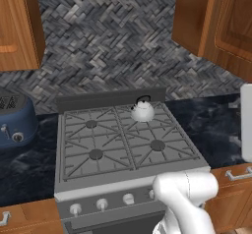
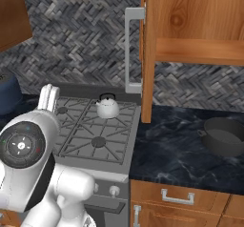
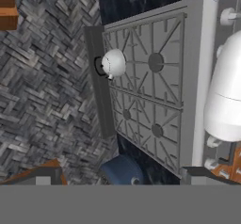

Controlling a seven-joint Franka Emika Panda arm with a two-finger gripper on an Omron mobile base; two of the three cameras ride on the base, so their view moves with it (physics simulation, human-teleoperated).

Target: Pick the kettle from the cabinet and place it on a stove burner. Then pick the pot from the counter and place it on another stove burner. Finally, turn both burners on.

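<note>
1. The black glossy stone counter with faint white veins (image 2: 181,149) runs on both sides of the range, over orange-brown wooden drawers with metal handles (image 2: 177,196).
2. The warm orange-brown wood-grain wall cabinet (image 2: 190,21) hangs above the right stretch of counter, its door swung open and its plank shelf bare.
3. The grey steel range with spoked grates (image 1: 123,139) has four burners; the front left burner cap (image 1: 96,154), front right cap (image 1: 157,145) and rear left cap (image 1: 91,124) are uncovered.
4. The blue toaster (image 1: 15,122) stands on the counter just left of the range.
5. The wide, low, dark grey pot with two side loop handles (image 2: 224,135) sits on the counter right of the range, well apart from it.
6. The small silvery-white dome-shaped kettle with a thin black arched handle (image 1: 142,110) stands upright on the rear right burner.
7. The gripper looks down on the range from above; its fingers are spread wide and grasp nothing.
</note>
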